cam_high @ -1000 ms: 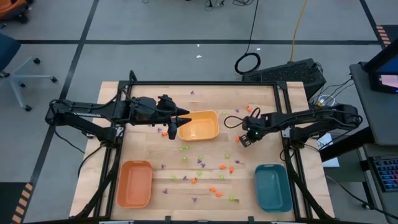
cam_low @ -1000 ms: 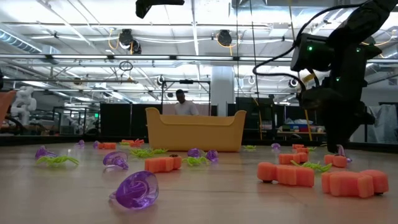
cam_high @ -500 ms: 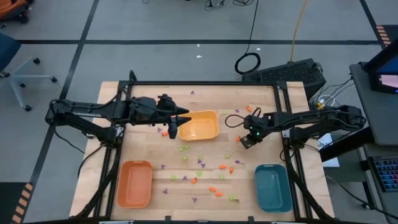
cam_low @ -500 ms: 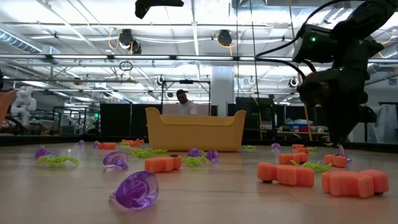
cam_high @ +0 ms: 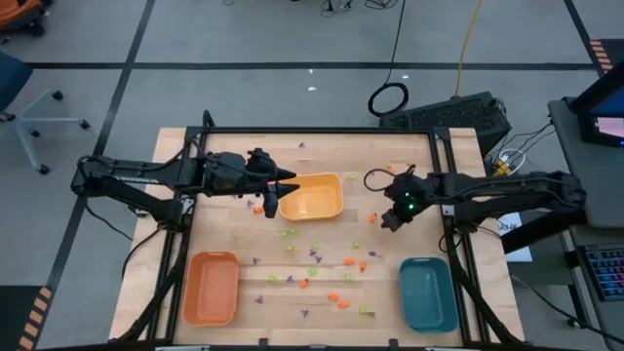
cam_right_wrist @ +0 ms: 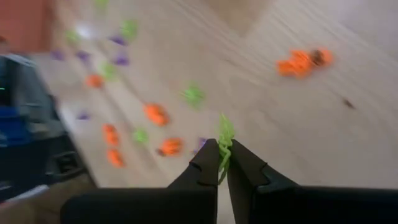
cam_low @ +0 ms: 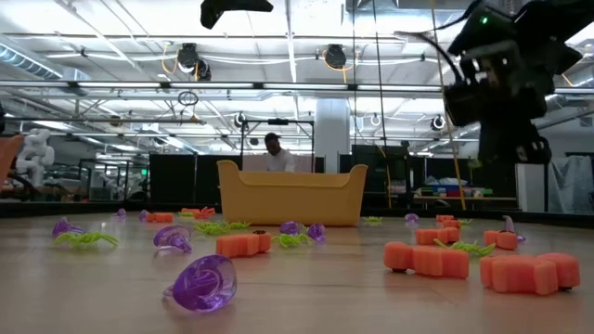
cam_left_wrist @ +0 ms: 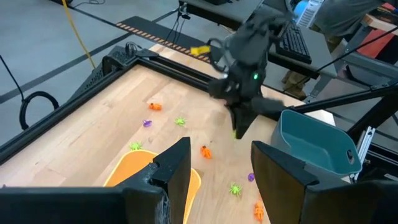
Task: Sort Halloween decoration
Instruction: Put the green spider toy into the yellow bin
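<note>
From above, you see three trays: the yellow tray (cam_high: 312, 197) at centre, the orange tray (cam_high: 212, 287) at 7 o'clock and the teal tray (cam_high: 427, 293) at 5 o'clock, none visibly holding pieces. Decoration pieces (cam_high: 314, 255) lie scattered between them. Your left gripper (cam_high: 278, 187) hovers half open and empty at the yellow tray's 9 o'clock edge. In the right wrist view, your right gripper (cam_right_wrist: 222, 163) is pinched on a light green piece (cam_right_wrist: 224, 138), its long axis running out past the fingertips.
</note>
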`<action>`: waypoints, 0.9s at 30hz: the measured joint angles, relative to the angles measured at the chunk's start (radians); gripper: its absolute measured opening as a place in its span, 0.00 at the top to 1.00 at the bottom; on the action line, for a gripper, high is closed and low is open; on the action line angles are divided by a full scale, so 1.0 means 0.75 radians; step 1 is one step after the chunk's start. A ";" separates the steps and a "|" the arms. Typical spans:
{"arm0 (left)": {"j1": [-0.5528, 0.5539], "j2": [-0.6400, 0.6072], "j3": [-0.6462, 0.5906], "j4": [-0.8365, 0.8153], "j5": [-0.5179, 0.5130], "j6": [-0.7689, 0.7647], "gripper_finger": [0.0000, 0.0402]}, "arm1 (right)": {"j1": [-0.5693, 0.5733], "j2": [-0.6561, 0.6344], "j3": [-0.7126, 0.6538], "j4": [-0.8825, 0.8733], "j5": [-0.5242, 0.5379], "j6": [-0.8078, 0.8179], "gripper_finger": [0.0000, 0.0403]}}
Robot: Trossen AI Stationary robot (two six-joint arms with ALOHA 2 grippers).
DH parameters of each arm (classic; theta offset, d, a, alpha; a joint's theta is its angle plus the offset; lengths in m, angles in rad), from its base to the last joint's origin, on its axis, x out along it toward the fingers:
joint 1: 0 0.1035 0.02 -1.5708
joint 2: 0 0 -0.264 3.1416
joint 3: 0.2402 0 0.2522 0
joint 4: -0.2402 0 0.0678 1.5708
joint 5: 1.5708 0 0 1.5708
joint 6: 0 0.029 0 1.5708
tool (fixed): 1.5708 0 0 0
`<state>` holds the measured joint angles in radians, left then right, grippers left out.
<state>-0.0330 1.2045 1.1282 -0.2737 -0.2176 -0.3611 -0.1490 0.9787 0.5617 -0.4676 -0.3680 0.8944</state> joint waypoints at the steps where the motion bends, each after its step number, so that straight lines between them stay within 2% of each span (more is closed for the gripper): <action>1: 0.000 0.000 0.000 0.000 0.000 0.000 0.57 | 0.000 -0.023 0.000 0.025 0.000 0.015 1.00; 6: 0.000 0.000 0.000 0.001 -0.006 -0.001 0.57 | 0.000 -0.127 0.000 0.229 0.008 0.068 1.00; 13: 0.000 0.000 0.000 0.002 -0.038 -0.031 0.57 | -0.003 -0.219 0.002 0.552 0.136 0.053 1.00; 16: 0.000 -0.001 0.000 0.005 -0.040 -0.036 0.57 | -0.003 -0.233 0.002 0.615 0.179 0.009 1.00; 23: -0.001 -0.001 0.000 0.008 -0.023 -0.035 0.57 | -0.029 -0.228 0.002 0.650 0.180 -0.128 1.00; 27: 0.000 -0.001 0.000 0.008 -0.024 -0.035 0.57 | -0.047 -0.229 0.002 0.783 0.177 -0.206 1.00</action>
<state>-0.0331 1.2041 1.1282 -0.2680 -0.2359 -0.3874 -0.1842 0.8070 0.5629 0.1194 -0.2352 0.7397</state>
